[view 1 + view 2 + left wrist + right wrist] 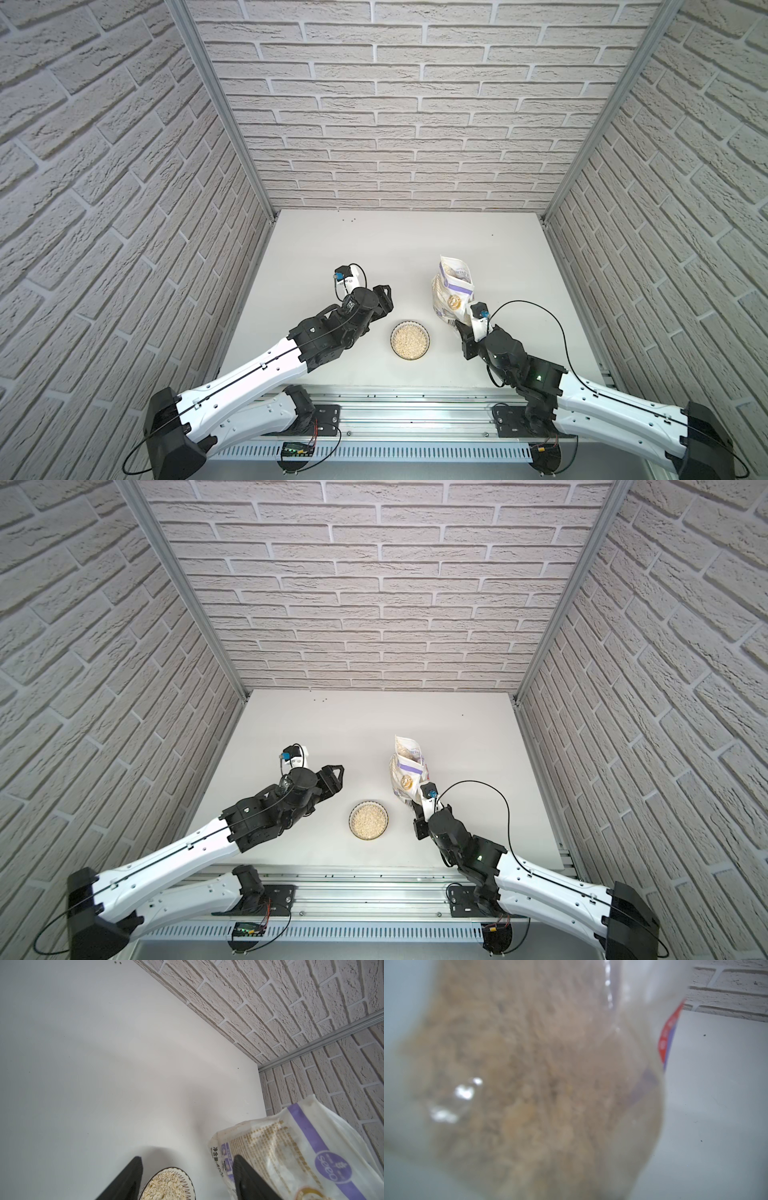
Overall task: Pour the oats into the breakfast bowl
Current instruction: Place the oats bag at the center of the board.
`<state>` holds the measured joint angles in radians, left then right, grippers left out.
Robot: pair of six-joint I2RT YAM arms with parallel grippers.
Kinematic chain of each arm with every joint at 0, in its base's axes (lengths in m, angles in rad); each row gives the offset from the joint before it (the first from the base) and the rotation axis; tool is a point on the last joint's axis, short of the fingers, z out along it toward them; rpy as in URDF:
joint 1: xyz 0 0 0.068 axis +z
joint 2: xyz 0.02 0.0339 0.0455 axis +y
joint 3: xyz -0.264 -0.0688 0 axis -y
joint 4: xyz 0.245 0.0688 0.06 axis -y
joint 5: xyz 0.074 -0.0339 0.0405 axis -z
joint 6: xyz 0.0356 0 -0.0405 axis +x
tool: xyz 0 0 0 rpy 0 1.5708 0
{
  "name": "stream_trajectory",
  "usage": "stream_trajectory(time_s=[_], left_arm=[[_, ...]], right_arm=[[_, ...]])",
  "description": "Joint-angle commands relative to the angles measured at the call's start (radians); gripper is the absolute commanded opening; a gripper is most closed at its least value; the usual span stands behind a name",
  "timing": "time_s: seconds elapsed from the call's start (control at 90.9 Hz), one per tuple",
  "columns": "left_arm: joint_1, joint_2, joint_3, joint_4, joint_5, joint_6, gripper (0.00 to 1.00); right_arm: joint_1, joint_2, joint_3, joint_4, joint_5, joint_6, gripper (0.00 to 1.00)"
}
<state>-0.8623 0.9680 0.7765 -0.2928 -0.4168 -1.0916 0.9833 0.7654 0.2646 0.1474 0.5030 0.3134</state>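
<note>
We judge pouring done, the bowl (392, 340) at lower centre holding oats (410, 341): right tool (462, 328) clamps the upright pouch (451, 291), left tool (386, 296) spread empty; next, set the pouch down.

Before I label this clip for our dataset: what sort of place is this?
Probably a robot test cell, not a kitchen: brick-pattern panels on metal posts enclose a white table, and two robot arms mount on a rail at its front.

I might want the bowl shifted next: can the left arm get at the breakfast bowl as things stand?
Probably yes. The left gripper hangs beside the breakfast bowl, fingers open and empty, only bare table between them. The right gripper holds the oats pouch on the bowl's other side.
</note>
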Motion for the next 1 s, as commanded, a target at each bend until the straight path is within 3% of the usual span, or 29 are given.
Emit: stream_trajectory(time_s=[0.0,0.253,0.473,0.77,0.99], left_arm=[[0.002,0.022,-0.040,0.081,0.038,-0.020,0.71],[-0.004,0.077,-0.060,0.087,0.009,-0.034,0.71],[-0.005,0.098,-0.076,0.094,-0.025,-0.043,0.71],[-0.003,0.092,-0.117,0.100,-0.032,-0.073,0.71],[-0.004,0.076,-0.127,0.097,-0.032,-0.076,0.71]], right_arm=[[-0.019,0.058,0.036,0.413,0.028,0.069,0.03],[-0.067,0.316,0.057,0.568,-0.017,0.032,0.08],[-0.112,0.445,0.064,0.627,-0.037,0.023,0.21],[-0.129,0.438,-0.016,0.562,-0.018,0.043,0.52],[-0.129,0.275,-0.019,0.323,-0.038,0.082,0.70]])
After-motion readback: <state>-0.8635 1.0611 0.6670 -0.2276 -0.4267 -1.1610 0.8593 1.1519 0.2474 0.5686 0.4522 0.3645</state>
